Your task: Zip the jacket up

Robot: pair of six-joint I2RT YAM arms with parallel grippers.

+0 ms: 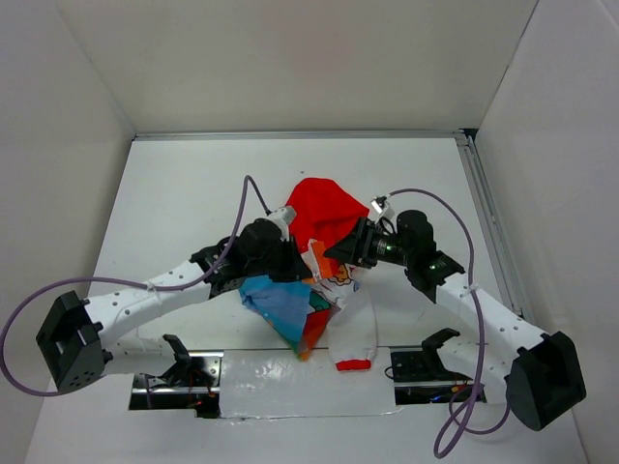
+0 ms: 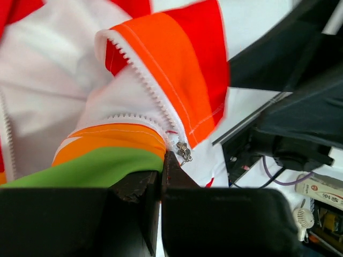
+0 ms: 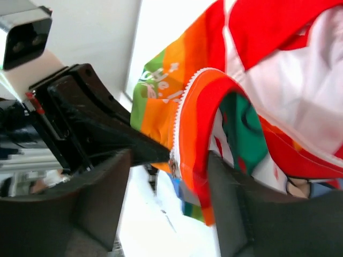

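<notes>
Currently, the jacket (image 1: 290, 304) lies bunched at the middle of the table (image 1: 193, 193), between the two arms. Its red hood (image 1: 324, 208) points to the far side. A white sleeve (image 1: 354, 329) with a red cuff (image 1: 352, 364) extends toward the near edge, just right of the blue panel.

Left gripper (image 1: 288, 259): it reaches in from the left and meets the jacket on its left side. In the left wrist view its fingers (image 2: 214, 214) are pressed together, with green and orange fabric pinched between them at the lower end of the zipper (image 2: 144, 69). The metal slider (image 2: 184, 152) sits just above the fingertips, against the orange edge. Above the slider the two rows of white teeth spread apart, and white lining shows between them.

Right gripper (image 1: 346, 249): it reaches in from the right, just beside the left gripper. In the right wrist view its fingers (image 3: 241, 225) stand apart. A folded orange-and-red edge of the jacket, carrying one row of teeth, runs between them. This edge lies against one finger, while the other finger is clear of the fabric. The tip of the left gripper touches the same edge at the lower end of the teeth.
</notes>
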